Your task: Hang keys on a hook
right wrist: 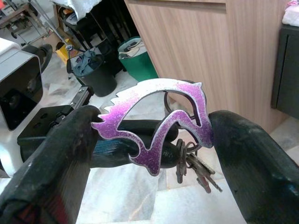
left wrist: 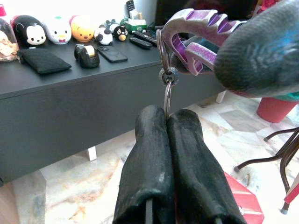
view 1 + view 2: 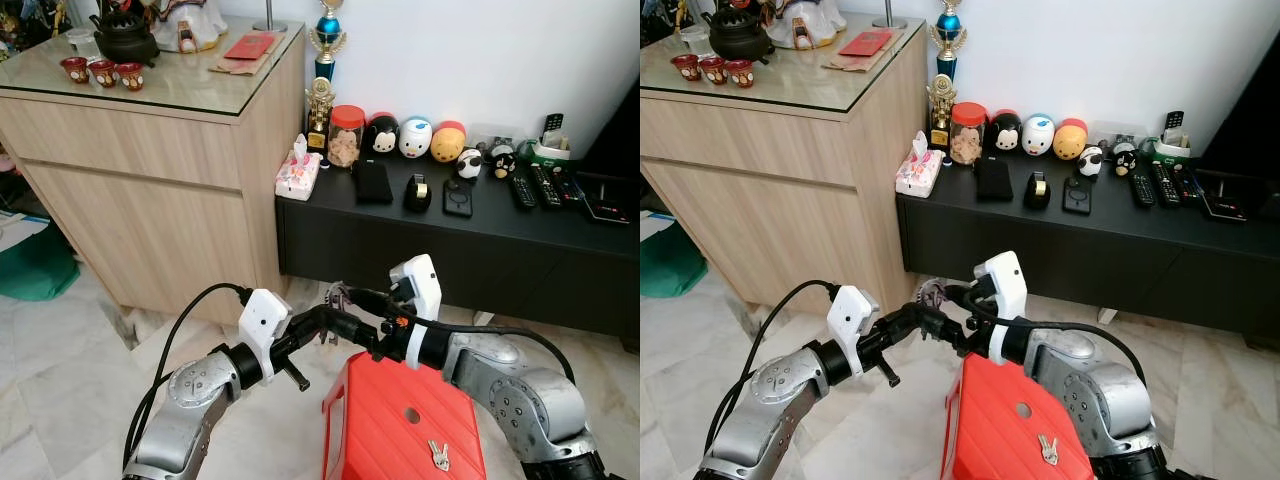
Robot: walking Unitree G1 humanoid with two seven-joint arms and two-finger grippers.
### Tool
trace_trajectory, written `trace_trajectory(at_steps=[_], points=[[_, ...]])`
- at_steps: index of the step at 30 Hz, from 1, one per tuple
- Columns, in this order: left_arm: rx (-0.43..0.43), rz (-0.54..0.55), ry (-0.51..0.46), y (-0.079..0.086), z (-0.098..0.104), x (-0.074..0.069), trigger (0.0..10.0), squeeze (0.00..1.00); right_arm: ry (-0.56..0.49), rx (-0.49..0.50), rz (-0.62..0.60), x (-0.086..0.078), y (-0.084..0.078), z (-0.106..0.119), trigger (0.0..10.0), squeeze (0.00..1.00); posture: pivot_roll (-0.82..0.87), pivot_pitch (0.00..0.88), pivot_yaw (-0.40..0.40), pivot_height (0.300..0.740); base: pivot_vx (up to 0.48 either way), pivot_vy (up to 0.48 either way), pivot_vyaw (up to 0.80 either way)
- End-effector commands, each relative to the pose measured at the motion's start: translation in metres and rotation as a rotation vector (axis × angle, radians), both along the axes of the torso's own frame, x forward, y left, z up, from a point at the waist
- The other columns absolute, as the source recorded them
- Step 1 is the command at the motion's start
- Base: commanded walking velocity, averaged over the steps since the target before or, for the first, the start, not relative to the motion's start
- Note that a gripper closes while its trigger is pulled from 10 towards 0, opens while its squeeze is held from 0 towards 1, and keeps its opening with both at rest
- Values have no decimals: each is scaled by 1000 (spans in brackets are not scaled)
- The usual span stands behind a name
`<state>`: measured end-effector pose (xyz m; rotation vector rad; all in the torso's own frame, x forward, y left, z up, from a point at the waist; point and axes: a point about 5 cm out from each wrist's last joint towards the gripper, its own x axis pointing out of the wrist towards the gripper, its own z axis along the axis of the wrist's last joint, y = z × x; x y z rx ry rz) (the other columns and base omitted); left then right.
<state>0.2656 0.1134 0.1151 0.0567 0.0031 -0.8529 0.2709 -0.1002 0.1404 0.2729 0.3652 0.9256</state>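
Purple horse-shaped hook [image 1: 161, 121] is clamped flat between my right gripper [image 1: 149, 140] fingers above the red stool [image 3: 400, 420]. Left gripper [image 2: 167, 126] is pinched shut on its key ring [image 2: 164, 70], keys [image 1: 194, 168] dangling below. No other hook visible.

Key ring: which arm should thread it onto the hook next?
Left, likely. The left gripper is shut on the key ring, already beside the purple horse-shaped hook. The right gripper holds that hook between its fingers, so it should just steady it.
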Motion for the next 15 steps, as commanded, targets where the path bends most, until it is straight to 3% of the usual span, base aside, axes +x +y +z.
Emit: trace_trajectory(at_steps=[1,2,3,4,5,6,7,8,9,11,15], points=[[-10,-3,10,0,0,-2,0,0,-54,18,-28,5,-4,10,10000,0,5,44,-66,740,0,0,0],[-11,-2,10,0,0,-2,0,0,-54,19,-28,5,-4,10,10000,0,5,44,-66,740,0,0,0],[-11,-1,10,0,0,-2,0,0,-55,40,-31,6,-4,12,10000,886,6,45,-66,740,0,0,0],[-11,-1,10,0,0,-2,0,0,-55,40,-31,6,-4,12,10000,886,6,45,-66,740,0,0,0],[-10,0,10,0,0,-2,0,0,-68,62,-31,6,-4,14,10000,1000,6,45,-66,740,0,0,0],[-9,1,10,0,0,-2,0,0,-77,68,-36,6,-4,15,10000,1000,6,45,-65,740,0,0,0],[-7,1,9,0,0,-2,0,0,-106,77,-59,8,-5,18,10000,667,5,45,-65,740,0,0,0],[-7,2,9,0,0,-2,0,0,-113,79,-65,9,-6,18,10000,667,5,45,-65,740,0,0,0],[-5,3,9,0,-1,-2,0,0,-132,86,-103,12,-9,20,10000,0,5,45,-65,740,0,0,0],[-1,15,7,1,-1,-1,0,0,-172,129,-221,22,-19,27,10000,0,5,45,-65,740,0,0,0],[0,25,6,2,-2,-1,0,0,-202,171,-333,31,-31,33,10000,0,4,45,-64,740,0,0,0]])
